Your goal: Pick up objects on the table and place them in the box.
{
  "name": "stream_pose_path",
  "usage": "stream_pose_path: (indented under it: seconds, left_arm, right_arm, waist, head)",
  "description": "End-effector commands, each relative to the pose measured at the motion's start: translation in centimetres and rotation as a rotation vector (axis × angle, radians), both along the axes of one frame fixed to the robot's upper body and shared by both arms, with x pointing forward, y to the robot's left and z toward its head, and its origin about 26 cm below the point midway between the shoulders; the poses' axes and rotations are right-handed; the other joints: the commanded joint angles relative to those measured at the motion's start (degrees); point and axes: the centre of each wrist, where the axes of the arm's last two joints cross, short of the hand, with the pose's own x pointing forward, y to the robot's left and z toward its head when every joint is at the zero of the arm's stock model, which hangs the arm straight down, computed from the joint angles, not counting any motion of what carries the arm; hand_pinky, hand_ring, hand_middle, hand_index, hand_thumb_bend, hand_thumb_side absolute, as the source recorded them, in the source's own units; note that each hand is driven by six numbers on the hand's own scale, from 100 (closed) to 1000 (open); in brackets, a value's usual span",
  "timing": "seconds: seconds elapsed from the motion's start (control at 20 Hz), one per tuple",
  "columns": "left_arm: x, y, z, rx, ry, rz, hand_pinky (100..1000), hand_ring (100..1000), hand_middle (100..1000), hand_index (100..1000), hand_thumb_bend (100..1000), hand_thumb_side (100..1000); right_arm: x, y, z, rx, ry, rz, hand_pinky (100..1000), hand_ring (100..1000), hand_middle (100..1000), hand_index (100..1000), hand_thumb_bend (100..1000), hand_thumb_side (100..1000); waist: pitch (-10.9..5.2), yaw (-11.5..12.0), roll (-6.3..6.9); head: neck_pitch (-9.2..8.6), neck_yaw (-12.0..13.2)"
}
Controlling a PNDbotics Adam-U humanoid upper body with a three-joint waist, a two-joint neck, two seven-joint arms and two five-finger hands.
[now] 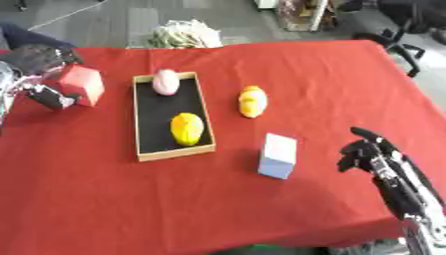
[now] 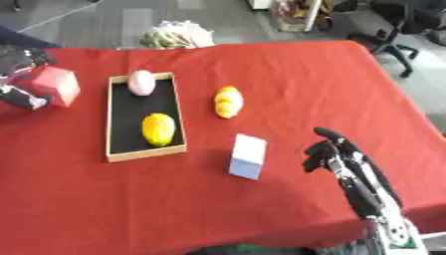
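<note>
Box (image 1: 139,124), a shallow wooden tray with a black floor, lies left of centre on the red-clothed bench (image 1: 261,209) and already holds a pink rounded object (image 1: 166,82) at its far end and a yellow one (image 1: 186,128) nearer the front. Three things are outside it: a red cube (image 1: 81,84) just left of the box, a yellow and orange rounded object (image 1: 252,101) to its right, and a white block (image 1: 278,155) nearer the front edge. The step in hand looks to be the pick of the red cube: the left hand (image 1: 44,94) is at the bench's left edge with its fingers curled against the cube's left and far sides, seemingly gripping it, though I cannot tell whether the cube is lifted or on the cloth. The next move, as I judge it, calls for raising the cube over the box's left wall and setting it in the bare black patch between the two objects inside, without knocking either. The left arm comes in from the upper left, bent close above the cube. The right hand (image 2: 331,152) hovers low at the lower right, well apart from the white block, forearm running toward the corner, fingers bent downward and holding nothing
</note>
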Motion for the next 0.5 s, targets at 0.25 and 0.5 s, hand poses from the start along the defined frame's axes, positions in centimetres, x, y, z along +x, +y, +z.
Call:
stream_pose_path:
  seconds: [0.25, 0.5]
  left_arm:
    - [-0.3, 1.2, 0.0, 0.0, -0.016, 0.046, 857, 880, 915, 936, 254, 349]
    - [-0.4, 1.0, -0.4, -0.017, -0.019, 0.02, 721, 617, 636, 769, 121, 287]
  right_arm:
    - [0.3, 0.1, 1.0, 0.009, -0.04, 0.014, 531, 560, 589, 891, 100, 668]
    - [0.4, 0.1, 1.0, 0.01, -0.042, 0.012, 531, 560, 589, 891, 100, 662]
  waist:
    - [0.82, -0.5, -1.16]
    - [0.8, -0.4, -1.23]
  head:
    - [-0.21, 0.8]
    - [-0.21, 0.8]
